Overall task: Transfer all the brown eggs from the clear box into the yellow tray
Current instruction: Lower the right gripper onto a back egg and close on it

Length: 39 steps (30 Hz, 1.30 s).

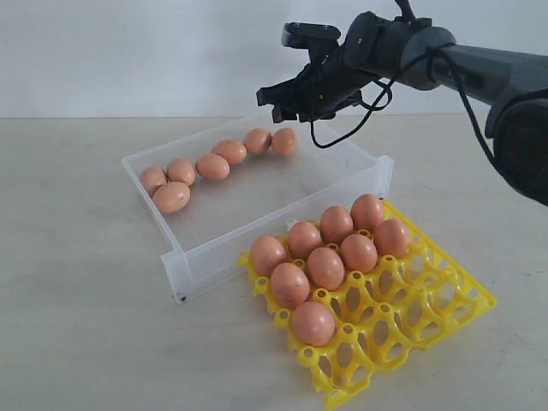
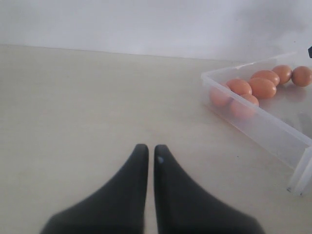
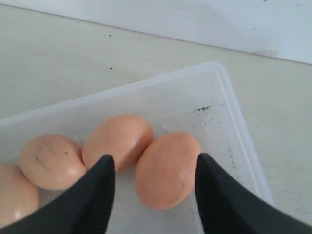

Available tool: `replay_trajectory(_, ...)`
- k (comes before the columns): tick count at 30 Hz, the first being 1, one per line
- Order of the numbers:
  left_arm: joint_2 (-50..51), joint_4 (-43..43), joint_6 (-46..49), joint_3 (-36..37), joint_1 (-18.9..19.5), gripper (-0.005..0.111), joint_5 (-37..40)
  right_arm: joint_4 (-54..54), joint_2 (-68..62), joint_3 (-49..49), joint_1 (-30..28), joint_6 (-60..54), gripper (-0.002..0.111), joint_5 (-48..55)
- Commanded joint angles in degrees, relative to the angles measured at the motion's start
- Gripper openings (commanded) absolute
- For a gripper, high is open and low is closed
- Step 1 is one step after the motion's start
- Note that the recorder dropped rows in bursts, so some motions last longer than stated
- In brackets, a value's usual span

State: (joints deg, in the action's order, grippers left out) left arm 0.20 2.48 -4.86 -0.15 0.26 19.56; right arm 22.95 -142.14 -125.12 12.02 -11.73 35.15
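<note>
Holding seven brown eggs (image 1: 212,166), clear box (image 1: 223,257); nine, yellow tray (image 1: 445,300); right hand (image 1: 271,103) spread.

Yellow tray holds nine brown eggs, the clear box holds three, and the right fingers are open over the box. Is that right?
Not quite. The clear box holds seven brown eggs, not three; the exterior view shows them all. The rest stands: the yellow tray holds nine, and the right fingers are open over the box.
</note>
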Motion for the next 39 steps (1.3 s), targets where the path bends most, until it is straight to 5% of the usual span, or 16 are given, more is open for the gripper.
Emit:
replay_trajectory(1, -0.2, -0.1, -0.1, 0.1, 0.2, 0.004, -0.2, -0.1, -1.2, -0.8, -0.1, 0.7, 0.046, -1.2)
replay_trajectory(25, -0.2, -0.1, -0.1, 0.1, 0.2, 0.004, -0.2, 0.3, -10.5, -0.8, -0.1, 9.2, 0.045, -14.7)
replay_trajectory(30, -0.2, -0.1, -0.1, 0.1, 0.2, 0.004, -0.2, 0.8, -10.5, -1.3, 0.0, 10.3, 0.005, -11.5)
replay_trajectory(32, -0.2, -0.1, -0.1, 0.1, 0.2, 0.004, -0.2, 0.8, -10.5, -1.3, 0.0, 9.9, 0.001, -10.1)
replay_trajectory(34, -0.2, -0.1, -0.1, 0.1, 0.2, 0.004, -0.2, 0.7, -10.5, -1.3, 0.0, 5.9, 0.011, -9.1)
replay_trajectory(37, -0.2, -0.1, -0.1, 0.1, 0.2, 0.004, -0.2, 0.7, -10.5, -1.3, 0.0, 2.4, 0.049, -5.8)
replay_trajectory(39, -0.2, -0.1, -0.1, 0.1, 0.2, 0.004, -0.2, 0.4, -10.5, -1.3, 0.0, 2.0, 0.059, -5.0)
